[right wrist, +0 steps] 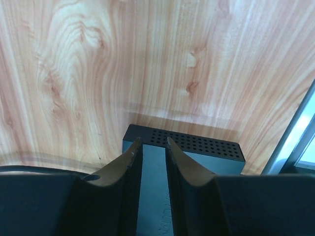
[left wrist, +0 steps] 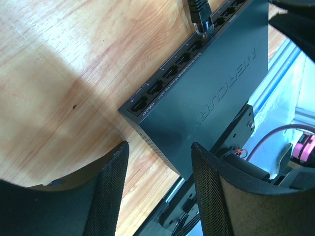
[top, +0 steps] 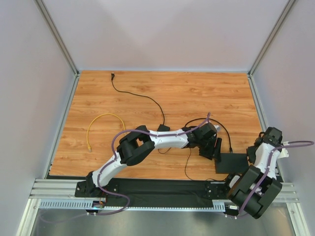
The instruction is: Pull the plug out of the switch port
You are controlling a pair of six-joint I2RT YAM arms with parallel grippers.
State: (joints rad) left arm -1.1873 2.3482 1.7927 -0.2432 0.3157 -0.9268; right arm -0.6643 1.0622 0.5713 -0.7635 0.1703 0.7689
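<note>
The switch [top: 234, 163] is a flat black box lying near the table's front edge on the right. In the left wrist view its row of ports [left wrist: 170, 73] faces the wood, and a black plug [left wrist: 201, 17] sits in one port near the top of the frame. My left gripper [left wrist: 157, 196] is open and hovers over the switch's [left wrist: 216, 98] near corner, well short of the plug. My right gripper [right wrist: 152, 140] hangs just above the top face at the perforated end of the switch [right wrist: 197, 142]. Its jaws stand a narrow gap apart with nothing between them.
A small black adapter brick [top: 162, 130] lies mid-table, and its thin cable [top: 138, 96] runs to the back. A yellow cable [top: 101, 125] loops at the left. The plug's black cord [top: 219, 127] arcs behind the left wrist. Aluminium rails [top: 147, 189] line the near edge.
</note>
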